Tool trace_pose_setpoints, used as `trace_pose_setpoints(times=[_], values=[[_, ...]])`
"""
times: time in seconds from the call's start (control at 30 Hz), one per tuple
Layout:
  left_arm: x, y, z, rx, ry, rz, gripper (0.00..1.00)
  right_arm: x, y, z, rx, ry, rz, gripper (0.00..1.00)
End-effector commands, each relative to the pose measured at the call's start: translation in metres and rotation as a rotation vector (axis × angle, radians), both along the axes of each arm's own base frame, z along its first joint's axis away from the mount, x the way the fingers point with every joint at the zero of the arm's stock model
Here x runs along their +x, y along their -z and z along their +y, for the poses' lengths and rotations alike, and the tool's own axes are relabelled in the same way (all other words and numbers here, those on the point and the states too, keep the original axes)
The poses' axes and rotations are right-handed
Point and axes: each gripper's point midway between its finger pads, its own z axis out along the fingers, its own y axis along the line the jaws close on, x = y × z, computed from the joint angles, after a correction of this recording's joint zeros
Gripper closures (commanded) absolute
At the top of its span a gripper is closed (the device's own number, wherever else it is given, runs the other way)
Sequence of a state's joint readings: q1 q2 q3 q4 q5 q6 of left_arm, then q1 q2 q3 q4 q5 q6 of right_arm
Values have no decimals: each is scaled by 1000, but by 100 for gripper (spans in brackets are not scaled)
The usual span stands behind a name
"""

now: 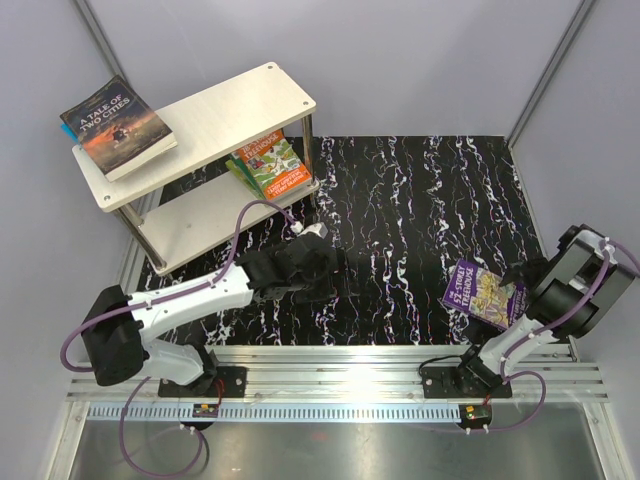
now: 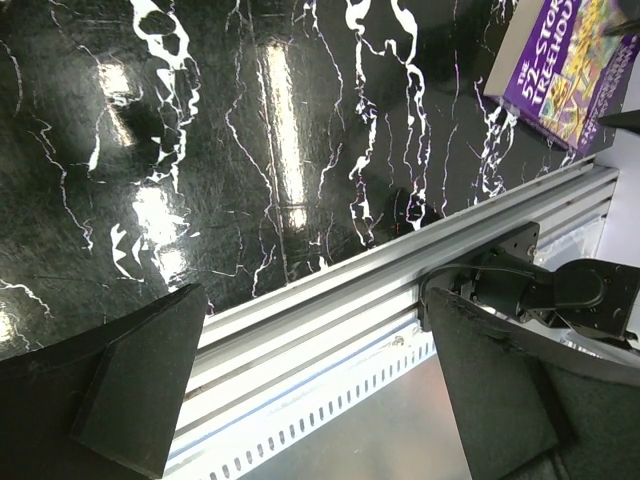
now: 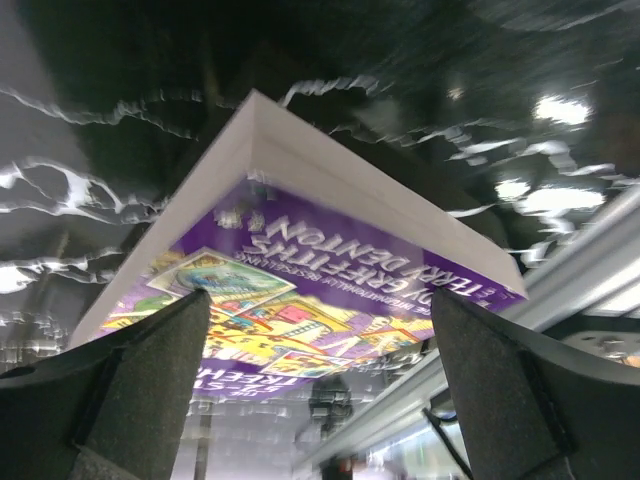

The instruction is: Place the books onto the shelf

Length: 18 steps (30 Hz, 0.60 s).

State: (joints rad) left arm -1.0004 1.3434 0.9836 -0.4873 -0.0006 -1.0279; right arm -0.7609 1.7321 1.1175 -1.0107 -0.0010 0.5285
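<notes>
The shelf (image 1: 250, 100) stands at the back left. A dark "A Tale of Two Cities" book (image 1: 112, 126) lies on the left end of its top board. Green and orange books (image 1: 268, 164) lie on the right end of its lower board. A purple Treehouse book (image 1: 485, 295) lies flat on the black table at the right, also in the left wrist view (image 2: 570, 60). My right gripper (image 1: 522, 278) is open just beside it, and the purple book's cover (image 3: 300, 290) fills the space ahead of the open fingers (image 3: 150, 380). My left gripper (image 1: 335, 265) hangs open over the table's middle, holding nothing (image 2: 320, 390).
An aluminium rail (image 1: 340, 362) runs along the near edge of the black marbled table (image 1: 420, 200). Grey walls close in the back and both sides. The right arm's base (image 2: 560, 295) shows in the left wrist view.
</notes>
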Motion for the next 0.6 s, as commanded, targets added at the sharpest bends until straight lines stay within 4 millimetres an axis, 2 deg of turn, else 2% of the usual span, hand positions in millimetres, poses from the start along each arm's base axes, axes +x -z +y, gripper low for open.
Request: trace_pose_setpoints(times=[0.0,0.07,0.17,0.3,0.33,0.4,0.43,0.53,0.57], values=[[5,-13,0,-8,-3,-36,1,-14,30,7,36,14,43,0],[4,-11,3,4,-12,-27,1,-14,34,6,33,10,39,0],[2,-4,5,11,-28,-4,1,-4,32,5,41,11,-5,0],[0,4,5,9,-40,21,1,17,34,33,107,-64,-83,0],[0,5,4,13,-41,22,1,28,33,52,108,-144,-93,0],[1,7,4,25,-39,23,1,36,31,79,138,-186,-103,0],[1,12,5,45,-42,30,1,46,27,102,146,-253,-138,0],[4,15,5,63,-51,30,1,59,16,151,227,-272,-218,0],[4,17,5,64,-56,35,1,62,13,178,259,-294,-230,0]])
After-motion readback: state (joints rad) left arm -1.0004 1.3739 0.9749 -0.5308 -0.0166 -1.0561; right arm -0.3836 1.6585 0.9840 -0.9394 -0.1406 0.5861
